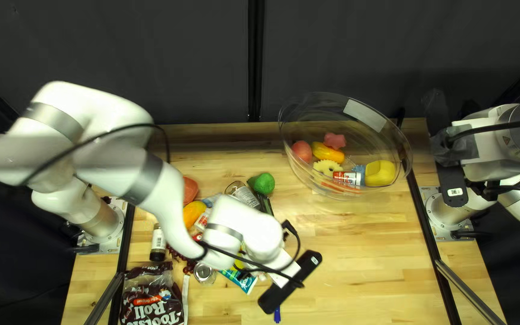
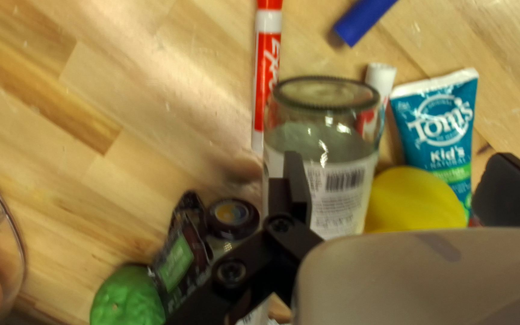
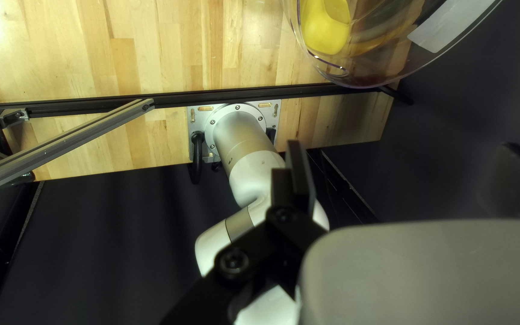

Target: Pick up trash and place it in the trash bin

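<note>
Trash, such as a glass jar (image 2: 326,141) and a toothpaste tube (image 2: 437,126), is seen on the desk (image 1: 362,259) below the left gripper (image 1: 286,272), whose fingers are spread apart. One finger overlaps the jar in the left wrist view; whether it is touched cannot be told. Between the fingers, part of the jar and a rounded yellow thing (image 2: 413,201) are seen, with the tube just beyond. A red-and-white marker (image 2: 267,84) is seen beside the jar, and a blue marker (image 2: 365,21) farther ahead. A brown candy bag (image 1: 151,301) is seen at the lower left of the top left view.

The clear bin (image 1: 395,141) is placed near the desk's far edge, with a yellow block (image 1: 380,173), a red star-shaped thing (image 1: 334,141) and other things inside. The right gripper (image 1: 448,147) is held up at the right, its fingers also apart, with nothing between them.
</note>
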Robot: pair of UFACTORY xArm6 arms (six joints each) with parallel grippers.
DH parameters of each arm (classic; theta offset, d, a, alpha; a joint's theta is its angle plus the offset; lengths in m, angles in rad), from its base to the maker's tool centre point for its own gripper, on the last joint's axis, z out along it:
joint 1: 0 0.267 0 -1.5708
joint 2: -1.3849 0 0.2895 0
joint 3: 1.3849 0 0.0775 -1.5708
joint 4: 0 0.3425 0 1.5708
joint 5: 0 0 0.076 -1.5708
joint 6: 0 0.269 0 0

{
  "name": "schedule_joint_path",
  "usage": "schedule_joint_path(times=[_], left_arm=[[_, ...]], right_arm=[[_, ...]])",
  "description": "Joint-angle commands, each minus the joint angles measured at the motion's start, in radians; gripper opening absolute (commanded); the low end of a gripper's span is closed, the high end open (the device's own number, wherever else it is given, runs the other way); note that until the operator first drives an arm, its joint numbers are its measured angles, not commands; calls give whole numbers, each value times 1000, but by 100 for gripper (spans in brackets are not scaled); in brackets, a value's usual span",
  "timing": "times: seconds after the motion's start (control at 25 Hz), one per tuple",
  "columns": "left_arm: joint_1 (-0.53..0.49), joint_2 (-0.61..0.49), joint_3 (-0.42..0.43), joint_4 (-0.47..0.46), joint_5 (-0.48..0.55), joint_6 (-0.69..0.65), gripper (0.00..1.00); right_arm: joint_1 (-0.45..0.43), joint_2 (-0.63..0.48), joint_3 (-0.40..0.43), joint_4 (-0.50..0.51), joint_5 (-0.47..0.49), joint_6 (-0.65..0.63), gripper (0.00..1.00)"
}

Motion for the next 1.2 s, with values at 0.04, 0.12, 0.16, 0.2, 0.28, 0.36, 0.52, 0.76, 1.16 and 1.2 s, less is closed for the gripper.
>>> schedule_joint_path(times=[0.04,0.12,0.16,0.2,0.28,0.36,0.52,0.76,1.16,1.2], left_arm=[[2,2,3,26,8,-23,100],[8,-14,34,44,2,-48,100],[10,-17,40,47,1,-54,100],[15,-22,55,51,-7,-63,100],[24,-20,66,51,-16,-71,100],[32,-12,65,47,-21,-71,100],[54,8,65,27,-36,-63,100],[70,26,57,0,-26,-61,32],[17,-77,7,51,95,-91,0],[14,-110,-4,62,133,-84,0]], right_arm=[[0,0,0,0,0,0,100],[0,0,0,0,0,0,100],[0,0,0,0,0,0,100],[0,0,0,0,0,0,100],[0,0,0,0,0,0,100],[0,0,0,0,0,0,100],[0,0,0,0,0,0,100],[0,0,0,0,0,0,100],[0,0,0,0,0,0,100],[0,0,0,0,0,0,100]])
